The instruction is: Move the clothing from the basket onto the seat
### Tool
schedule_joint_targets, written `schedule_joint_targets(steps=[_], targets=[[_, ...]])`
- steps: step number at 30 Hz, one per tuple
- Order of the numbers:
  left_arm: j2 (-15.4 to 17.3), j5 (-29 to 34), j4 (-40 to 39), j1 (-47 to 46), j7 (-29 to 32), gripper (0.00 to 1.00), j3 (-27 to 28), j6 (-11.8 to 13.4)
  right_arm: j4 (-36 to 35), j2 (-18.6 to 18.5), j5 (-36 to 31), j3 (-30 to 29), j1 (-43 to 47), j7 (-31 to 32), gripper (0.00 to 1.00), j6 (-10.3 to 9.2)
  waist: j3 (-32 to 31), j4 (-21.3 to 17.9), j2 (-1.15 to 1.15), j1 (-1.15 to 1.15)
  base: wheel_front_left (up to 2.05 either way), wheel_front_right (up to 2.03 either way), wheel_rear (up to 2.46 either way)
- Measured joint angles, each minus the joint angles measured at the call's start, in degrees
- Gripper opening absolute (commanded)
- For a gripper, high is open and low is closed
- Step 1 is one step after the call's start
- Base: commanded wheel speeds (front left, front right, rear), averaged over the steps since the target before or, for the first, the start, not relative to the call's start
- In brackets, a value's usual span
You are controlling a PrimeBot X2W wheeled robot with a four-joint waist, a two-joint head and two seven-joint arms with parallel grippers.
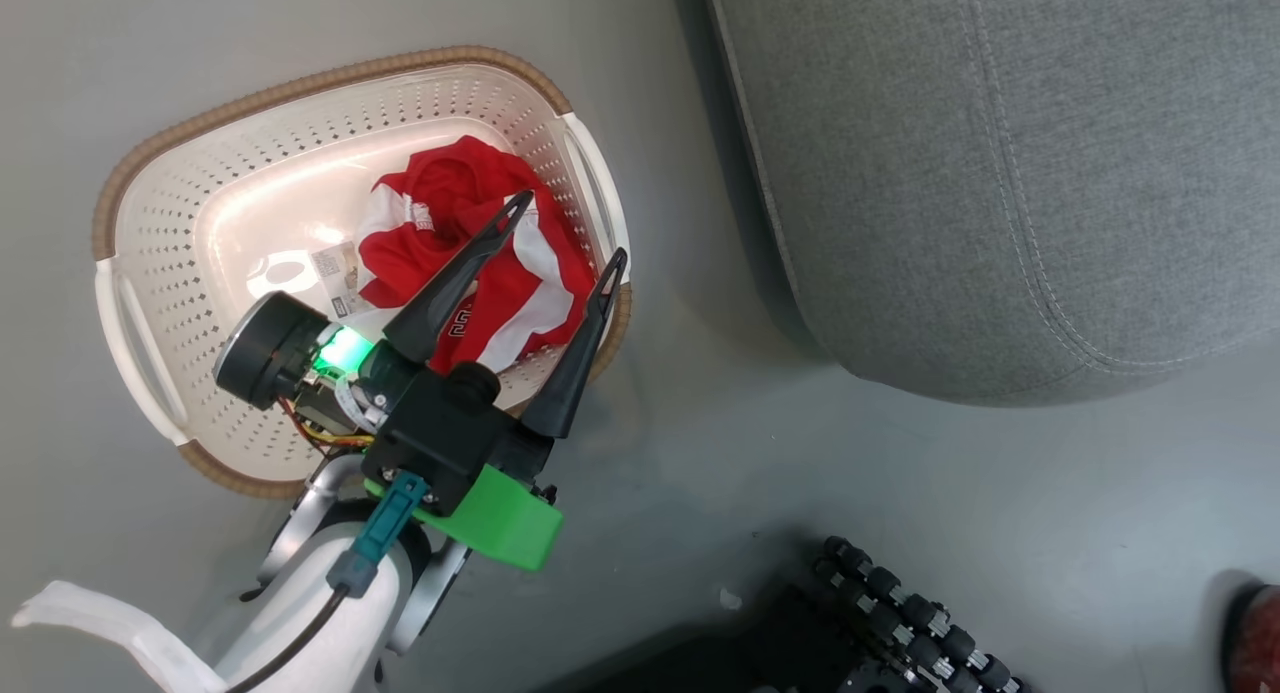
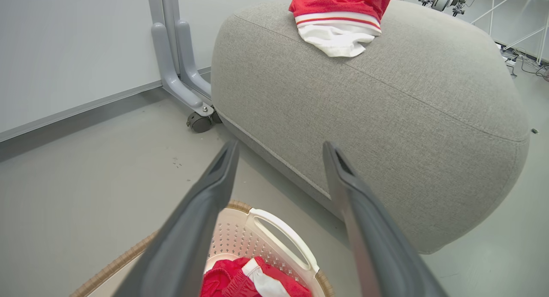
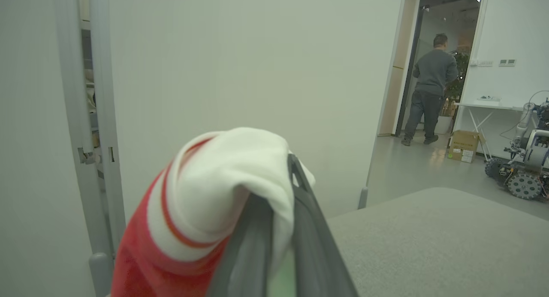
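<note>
A red-and-white garment [image 1: 450,213] lies bunched in the right part of the cream perforated basket [image 1: 200,173] on the floor. My left gripper [image 1: 570,228] hangs open just above it, with nothing between its fingers [image 2: 210,202]. Below them are the basket's handle [image 2: 279,232] and the garment [image 2: 240,280]. The grey seat [image 1: 1000,173] stands right of the basket. A second red-and-white garment [image 2: 339,27] hangs over the seat. My right gripper [image 3: 279,181] is shut on this red garment with a white striped cuff [image 3: 206,202], above the seat [image 3: 429,237].
A grey rolling frame leg with a caster [image 2: 188,91] stands against the wall behind the seat. My wheeled base [image 1: 900,613] sits at the bottom right. A person [image 3: 431,87] stands in a far doorway, near a cardboard box [image 3: 463,145] and another wheeled robot [image 3: 523,172].
</note>
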Motion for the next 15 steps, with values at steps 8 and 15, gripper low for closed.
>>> schedule_joint_targets(steps=[8, 15], targets=[[-0.23, -1.14, 1.9, 0.17, 0.47, 1.0, -0.8, -0.01, 10.65, 0.68, 0.8, -2.31, 8.63, 0.01, 0.0, 0.01, -1.31, 0.46, 0.0, 0.0, 0.0, 0.0, 0.0], [-0.96, -2.58, 4.2, 1.2, 0.38, 1.0, -1.69, 0.0, 13.34, 2.93, 2.9, -3.02, 15.29, 0.01, 1.0, 0.03, -3.87, 0.5, 0.0, 0.0, 0.0, 0.0, 0.0]])
